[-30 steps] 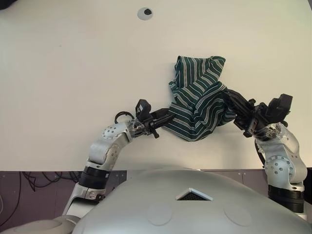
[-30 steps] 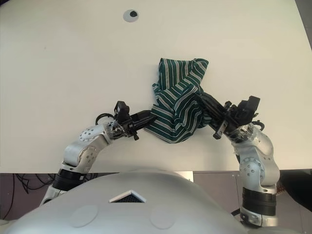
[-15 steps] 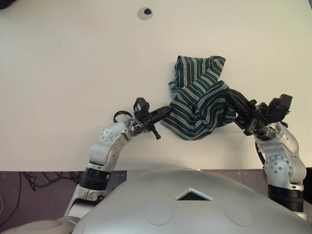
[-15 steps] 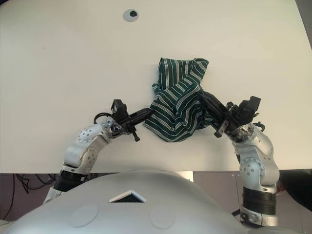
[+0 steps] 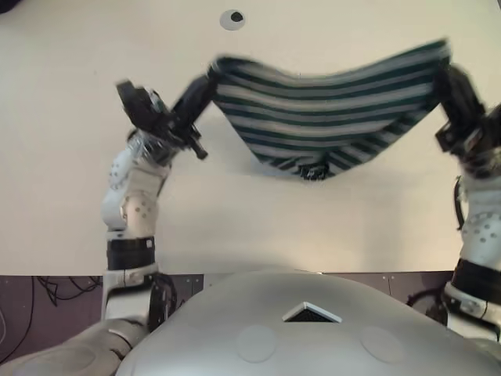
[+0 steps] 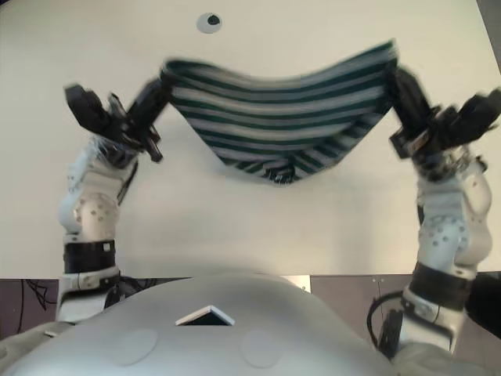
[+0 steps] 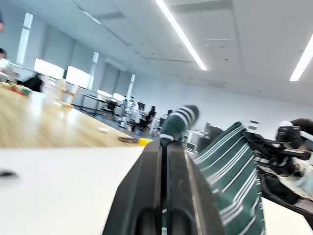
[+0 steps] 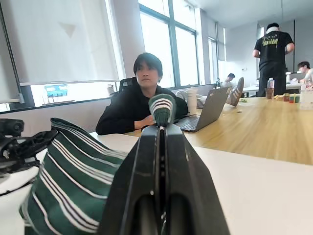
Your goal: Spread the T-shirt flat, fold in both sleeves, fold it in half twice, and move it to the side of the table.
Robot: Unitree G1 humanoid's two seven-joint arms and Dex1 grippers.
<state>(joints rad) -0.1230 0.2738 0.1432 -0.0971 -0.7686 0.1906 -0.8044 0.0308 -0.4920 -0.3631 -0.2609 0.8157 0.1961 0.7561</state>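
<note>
The T-shirt (image 5: 325,117) hangs stretched in the air between my two arms, nearer me than the round cap (image 5: 232,19) set in the table (image 5: 70,196) and reaching well to that cap's right; its top edge dips in the middle, and its middle sags in a bunched belly toward the table, though I cannot tell whether that belly touches.

The left pincer (image 5: 211,77) is clamped on one top corner, just on my side of the cap; the right pincer (image 5: 445,72) is clamped on the other, well to the cap's right; in both wrist views the fingers press together with a nub of striped cloth poking out at the tip.

I judge the step to be the spreading; to do it well I would keep both grips firm and level, lay the sagging hem down first, then draw the corners so the cloth unrolls without creases, and release only once it lies flat.

I judge that no container has a part in this; the shirt ends on the table's side itself.
</note>
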